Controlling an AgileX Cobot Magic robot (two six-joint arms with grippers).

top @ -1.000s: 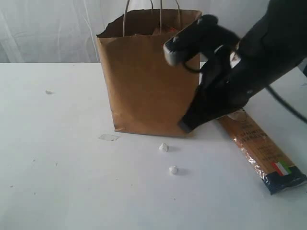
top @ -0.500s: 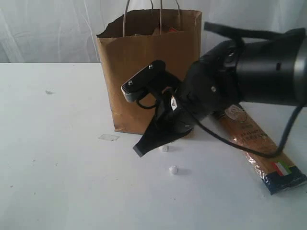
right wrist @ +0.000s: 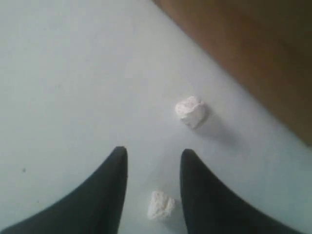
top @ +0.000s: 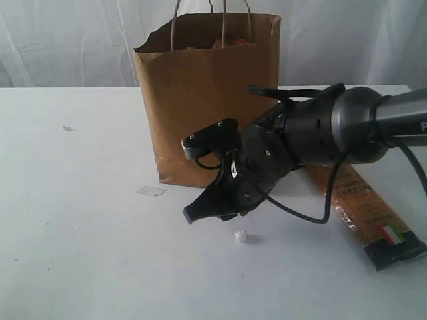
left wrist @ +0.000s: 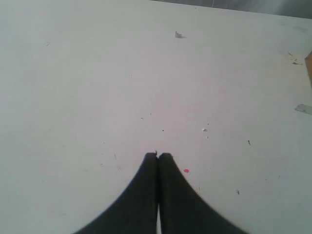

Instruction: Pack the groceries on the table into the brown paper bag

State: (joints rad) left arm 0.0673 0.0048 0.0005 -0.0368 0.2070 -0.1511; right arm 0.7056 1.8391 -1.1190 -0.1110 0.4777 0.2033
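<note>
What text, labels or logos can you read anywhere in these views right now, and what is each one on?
Long spaghetti packet: dark print along its length, too blurred to read; a small green-white-red flag mark near its dark end, no legible words.
Right arm: a white mark cut off at the exterior view's edge, not readable.
Brown paper bag: plain, no print.
Both wrist views: no text.

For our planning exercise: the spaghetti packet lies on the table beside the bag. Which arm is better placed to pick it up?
Right. Its open hand hangs low near the spaghetti packet; the left hand is shut, seeing only table.
</note>
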